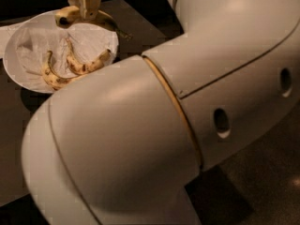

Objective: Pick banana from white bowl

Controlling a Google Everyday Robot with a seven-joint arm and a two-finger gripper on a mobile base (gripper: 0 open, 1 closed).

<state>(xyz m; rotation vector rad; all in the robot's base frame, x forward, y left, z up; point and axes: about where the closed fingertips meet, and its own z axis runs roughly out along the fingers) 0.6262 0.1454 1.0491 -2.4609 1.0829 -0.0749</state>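
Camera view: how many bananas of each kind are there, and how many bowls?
Plump greenish-yellow banana, held in the gripper over the bowl's far rim: 1
Thin brown-spotted yellow bananas, lying in the bowl: 2
Wide round white paper-lined bowl: 1
Total: 4

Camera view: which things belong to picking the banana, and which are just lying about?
Job in hand: banana, clamped in the gripper over the far rim of the white bowl.
Lying about: two spotted bananas in the bowl; crumpled paper lining; dark table.
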